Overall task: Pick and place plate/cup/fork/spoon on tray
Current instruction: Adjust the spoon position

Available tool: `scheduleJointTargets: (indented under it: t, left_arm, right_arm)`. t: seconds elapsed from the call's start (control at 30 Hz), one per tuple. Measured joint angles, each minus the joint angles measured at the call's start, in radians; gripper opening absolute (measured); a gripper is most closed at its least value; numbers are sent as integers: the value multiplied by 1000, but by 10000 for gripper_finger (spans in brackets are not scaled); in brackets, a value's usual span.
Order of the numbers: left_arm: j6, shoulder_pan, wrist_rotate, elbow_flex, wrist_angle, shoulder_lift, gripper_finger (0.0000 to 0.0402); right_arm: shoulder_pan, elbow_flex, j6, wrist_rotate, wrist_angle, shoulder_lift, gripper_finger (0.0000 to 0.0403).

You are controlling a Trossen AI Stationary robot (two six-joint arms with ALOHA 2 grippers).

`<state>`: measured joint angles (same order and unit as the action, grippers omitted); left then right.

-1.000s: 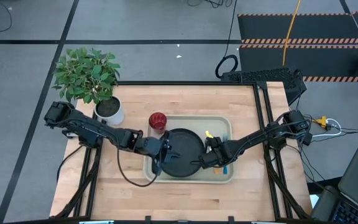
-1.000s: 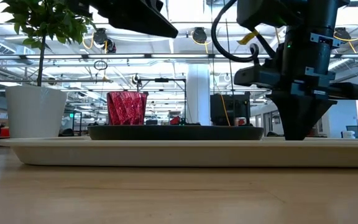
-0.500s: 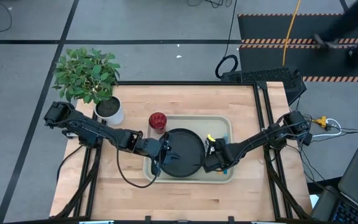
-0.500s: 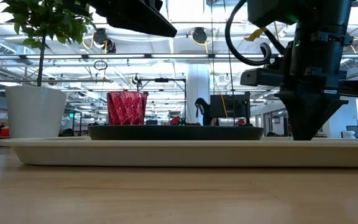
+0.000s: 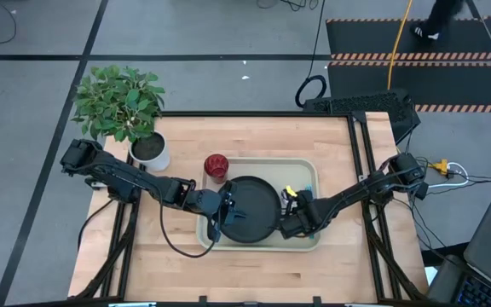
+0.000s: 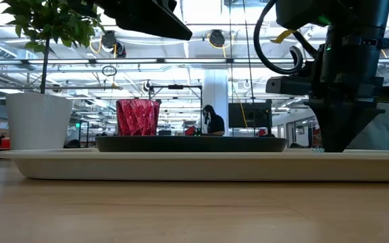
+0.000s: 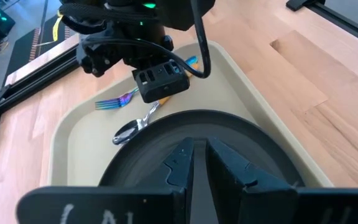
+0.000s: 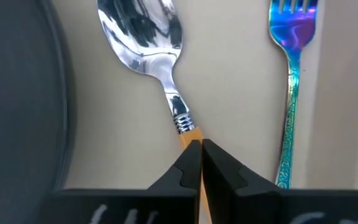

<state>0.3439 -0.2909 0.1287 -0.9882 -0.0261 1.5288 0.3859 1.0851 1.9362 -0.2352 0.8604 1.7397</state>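
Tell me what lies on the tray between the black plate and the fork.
The spoon, lying beside the plate and the fork, in the right wrist view.

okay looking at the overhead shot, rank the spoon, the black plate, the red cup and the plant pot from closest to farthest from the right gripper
1. spoon: on the tray, handle at the right gripper fingers.
2. plate: on the tray, just beside, toward the table's left.
3. cup: on the tray, in its far left corner.
4. plant pot: far left of the table.

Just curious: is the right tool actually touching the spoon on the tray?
Touching. The right wrist view shows the right tool shut on the spoon's orange handle.
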Motion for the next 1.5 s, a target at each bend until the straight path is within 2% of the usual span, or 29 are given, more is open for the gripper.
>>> scheduleJointTargets:
  t: [0.4, 0.63, 0.8, 0.9, 1.03, 1.33, 1.5]
  left_arm:
    - [0, 0, 0, 0, 0, 0, 47]
    - [-1, 0, 0, 0, -1, 0, 47]
    - [-1, 0, 0, 0, -1, 0, 47]
    - [-1, 0, 0, 0, -1, 0, 47]
    - [-1, 0, 0, 0, -1, 0, 47]
    - [0, 0, 0, 0, -5, 0, 47]
    - [1, 0, 0, 0, -5, 0, 47]
  right_arm:
    - [35, -1, 114, -47, 21, 1, 0]
    - [35, -2, 116, -64, 33, 1, 0]
    - [33, 29, 44, -130, 75, 1, 0]
    - [11, 53, -30, -102, 94, 1, 2]
    - [-18, 57, -136, -26, 78, -9, 31]
    - [-57, 57, -237, -28, 71, -12, 148]
    - [-72, 57, -312, -28, 43, -12, 168]
